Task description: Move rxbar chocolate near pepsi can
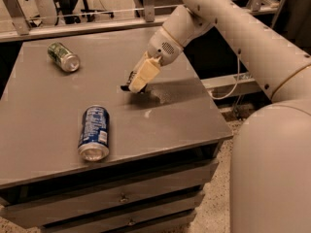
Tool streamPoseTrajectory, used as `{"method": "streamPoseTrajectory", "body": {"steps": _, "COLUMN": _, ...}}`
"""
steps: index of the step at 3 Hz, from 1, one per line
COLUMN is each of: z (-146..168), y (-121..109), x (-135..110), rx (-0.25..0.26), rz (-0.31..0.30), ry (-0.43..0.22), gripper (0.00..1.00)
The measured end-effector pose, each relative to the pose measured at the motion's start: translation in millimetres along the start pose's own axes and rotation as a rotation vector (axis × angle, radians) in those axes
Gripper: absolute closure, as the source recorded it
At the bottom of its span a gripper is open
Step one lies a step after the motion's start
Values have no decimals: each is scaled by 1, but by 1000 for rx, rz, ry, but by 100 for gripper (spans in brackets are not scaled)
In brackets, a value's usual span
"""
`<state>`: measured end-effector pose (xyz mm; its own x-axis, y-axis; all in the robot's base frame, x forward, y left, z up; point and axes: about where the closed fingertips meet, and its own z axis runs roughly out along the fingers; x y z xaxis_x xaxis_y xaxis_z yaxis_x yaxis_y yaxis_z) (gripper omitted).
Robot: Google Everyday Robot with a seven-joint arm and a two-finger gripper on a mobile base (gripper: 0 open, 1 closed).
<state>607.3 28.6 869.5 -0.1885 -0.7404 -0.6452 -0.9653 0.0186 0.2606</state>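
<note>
A green can (63, 57) lies at the far left of the grey table (184, 115), well apart from the gripper (133, 85), clamped on the dark rxbar chocolate (126, 86) mid-table, beyond the toppled blue pepsi can (94, 132).

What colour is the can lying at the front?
The pepsi can is blue with white lettering, camera view. The gripper sits farther back, rightward.

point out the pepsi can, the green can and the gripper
pepsi can (94, 132), camera view, middle of its blue side
green can (63, 57), camera view, middle of its side
gripper (130, 85), camera view, its tip, low over the table's (194, 115) middle
</note>
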Motion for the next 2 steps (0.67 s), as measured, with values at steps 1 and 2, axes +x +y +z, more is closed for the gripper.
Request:
{"method": "streamPoseTrajectory", "body": {"steps": 1, "z": 18, "y": 15, "x": 4, "rx": -62, "rz": -54, "ry": 30, "gripper": 100}}
{"method": "streamPoseTrajectory", "body": {"steps": 2, "z": 28, "y": 38, "x": 10, "rx": -126, "rz": -124, "ry": 66, "gripper": 100}}
